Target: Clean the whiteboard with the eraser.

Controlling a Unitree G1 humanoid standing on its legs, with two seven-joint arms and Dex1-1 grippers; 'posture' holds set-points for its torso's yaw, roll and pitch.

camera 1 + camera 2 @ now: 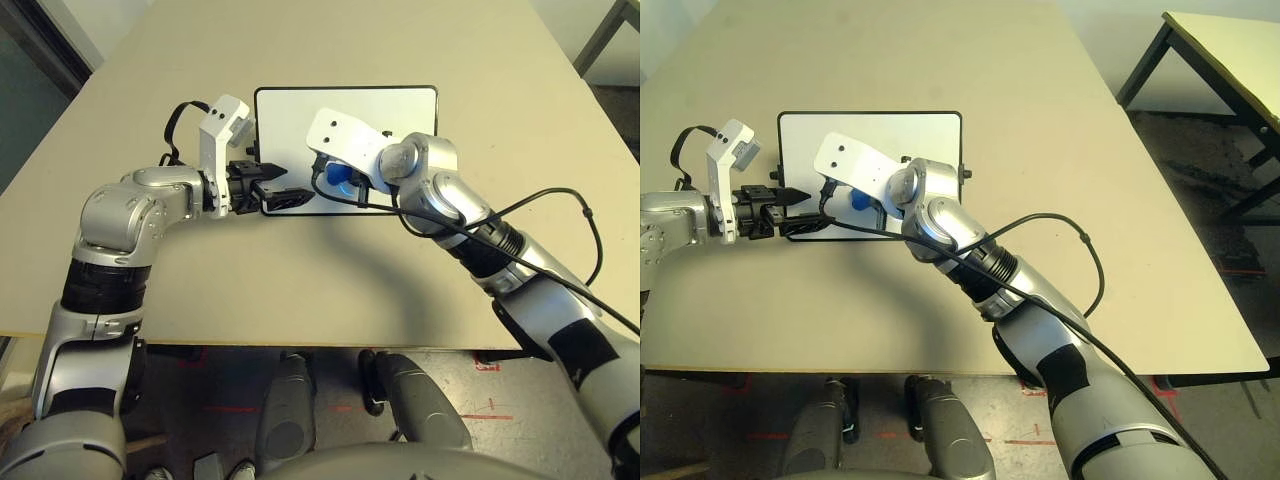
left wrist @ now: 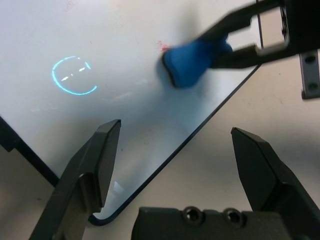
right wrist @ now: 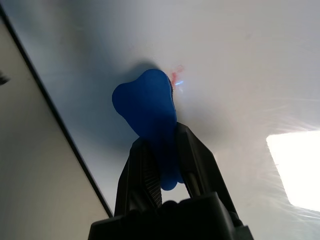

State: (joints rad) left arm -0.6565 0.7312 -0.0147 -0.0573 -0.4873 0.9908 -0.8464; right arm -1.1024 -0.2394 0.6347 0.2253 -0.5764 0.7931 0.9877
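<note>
eraser on the board, only a trace of red left

from the head cameras, the whiteboard [image 1: 400, 110] lay flat on the beige table [image 1: 300, 290], ahead of the robot and near the middle. the right gripper [image 1: 330, 180] reached in over the board's near half, and a bit of the blue eraser [image 1: 339, 178] showed under its white wrist plate. the left gripper [image 1: 283, 196] sat at the board's near left corner, black fingers pointing across the left edge. the board's far half looked plain white from here.

from the left wrist camera, the left claw stood wide open with nothing between its fingers [image 2: 95, 165]; the board's rounded corner and thin black rim lay in the gap. whether a finger pressed on the board could not be told. further on, the eraser [image 2: 192, 62] was clamped in the other claw, its end on the white surface, with a small red smudge [image 2: 162, 46] just beside it. a bluish ring [image 2: 74, 75] shone on the board, probably a light's reflection rather than ink.

from the right wrist camera, the right claw was closed tight on the eraser [image 3: 147, 112], gripping its narrow waist, the broad end against the board. a faint red mark [image 3: 175, 76] sat touching that end.

judging by this, most of the board was already clean. what seemed left was that last red trace by the eraser.
</note>
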